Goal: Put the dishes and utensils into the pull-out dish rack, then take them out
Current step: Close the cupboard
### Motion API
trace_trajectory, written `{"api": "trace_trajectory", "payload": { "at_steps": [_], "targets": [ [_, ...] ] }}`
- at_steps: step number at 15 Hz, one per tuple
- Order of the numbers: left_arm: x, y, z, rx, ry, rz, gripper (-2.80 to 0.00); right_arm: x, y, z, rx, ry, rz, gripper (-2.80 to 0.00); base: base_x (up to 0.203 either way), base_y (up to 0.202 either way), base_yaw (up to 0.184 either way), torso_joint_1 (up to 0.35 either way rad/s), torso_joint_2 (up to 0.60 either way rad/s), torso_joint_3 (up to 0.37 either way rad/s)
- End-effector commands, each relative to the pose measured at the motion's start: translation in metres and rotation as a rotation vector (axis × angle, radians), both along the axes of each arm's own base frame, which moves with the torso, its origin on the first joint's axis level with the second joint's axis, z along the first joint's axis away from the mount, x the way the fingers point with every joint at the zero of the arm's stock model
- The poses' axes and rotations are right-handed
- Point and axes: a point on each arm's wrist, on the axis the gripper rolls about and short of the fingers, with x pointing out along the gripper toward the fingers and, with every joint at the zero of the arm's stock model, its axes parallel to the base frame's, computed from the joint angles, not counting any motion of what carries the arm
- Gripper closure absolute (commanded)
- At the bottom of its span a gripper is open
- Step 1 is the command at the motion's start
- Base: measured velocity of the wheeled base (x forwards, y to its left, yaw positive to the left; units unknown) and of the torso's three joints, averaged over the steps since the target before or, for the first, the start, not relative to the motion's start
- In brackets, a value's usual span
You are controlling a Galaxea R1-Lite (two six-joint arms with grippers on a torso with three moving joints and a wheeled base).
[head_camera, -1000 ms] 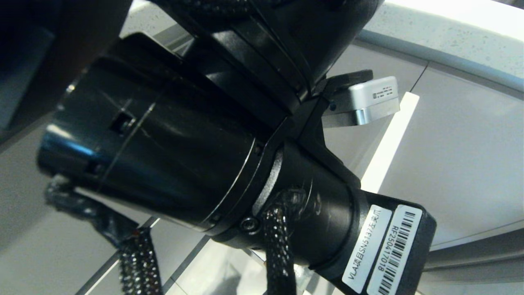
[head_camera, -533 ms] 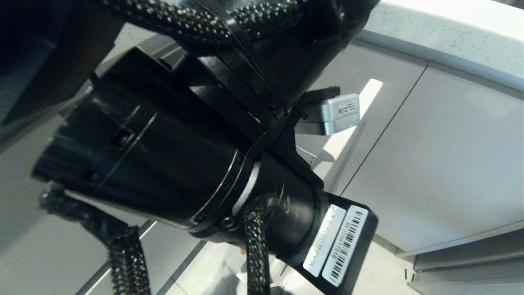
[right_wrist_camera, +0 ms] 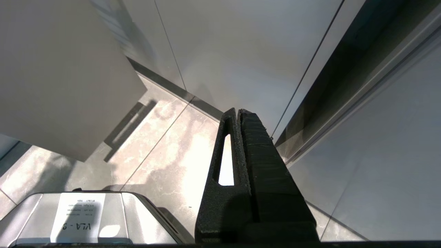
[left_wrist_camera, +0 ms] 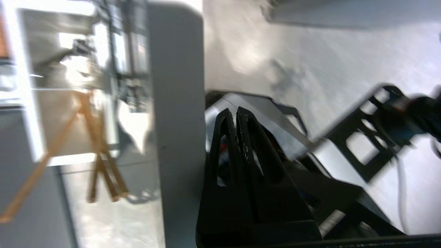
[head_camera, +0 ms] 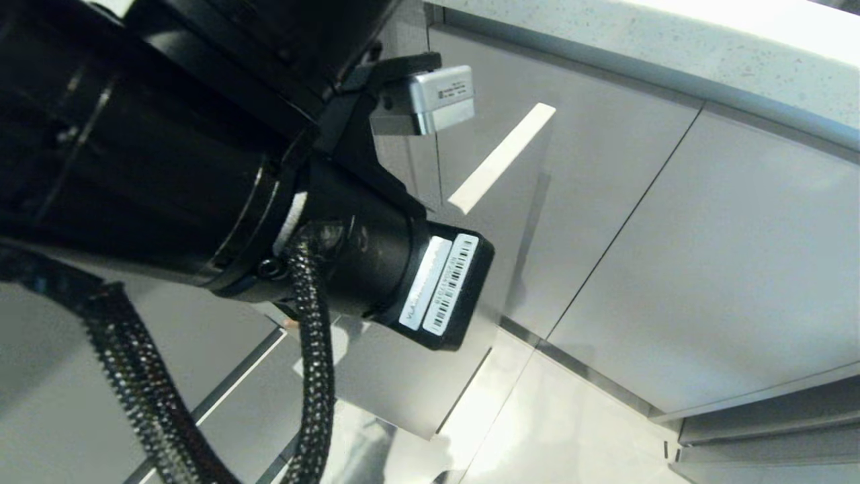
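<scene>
The left hand (left_wrist_camera: 237, 111) is closed and empty, pushing the rack's grey front panel (left_wrist_camera: 177, 103). The right hand (right_wrist_camera: 238, 112) is closed, parked by the cabinets. Swinging blind, the left arm (head_camera: 168, 168) might push that panel too far.

Two grippers counted: left gripper (left_wrist_camera: 237, 112) and right gripper (right_wrist_camera: 238, 113). One pale grey front panel (head_camera: 497, 222) stands out. Wooden sticks (left_wrist_camera: 100, 151) number perhaps three; blur prevents certainty.
</scene>
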Motion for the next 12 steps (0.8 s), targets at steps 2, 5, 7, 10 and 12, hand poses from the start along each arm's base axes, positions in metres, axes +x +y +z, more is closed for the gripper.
{"api": "trace_trajectory", "payload": {
  "at_steps": [2, 5, 7, 10, 12],
  "targets": [
    [0.004, 0.021, 0.011, 0.021, -0.088, 0.079, 0.00, 0.000, 0.000, 0.000, 0.000, 0.001, 0.001, 0.00, 0.000, 0.000, 0.000, 0.000, 0.00, 0.000],
    [0.007, 0.035, 0.009, 0.130, -0.117, 0.108, 0.00, 0.000, 0.000, 0.000, 0.000, 0.001, 0.001, 0.00, 0.000, 0.000, 0.000, 0.000, 0.00, 0.000],
    [0.012, 0.044, 0.008, 0.188, -0.130, 0.157, 0.00, 0.000, 0.000, 0.000, 0.000, 0.001, 0.001, 0.00, 0.000, 0.000, 0.000, 0.000, 0.00, 0.000],
    [0.019, 0.061, 0.014, 0.226, -0.168, 0.201, 0.00, 0.000, 0.000, 0.000, 0.000, 0.001, 0.001, 0.00, 0.000, 0.000, 0.000, 0.000, 0.00, 0.000],
    [0.022, 0.073, 0.019, 0.250, -0.193, 0.213, 0.00, 0.000, 0.000, 0.000, 0.000, 0.001, 0.001, 0.00, 0.000, 0.000, 0.000, 0.000, 0.00, 0.000]
  ]
}}
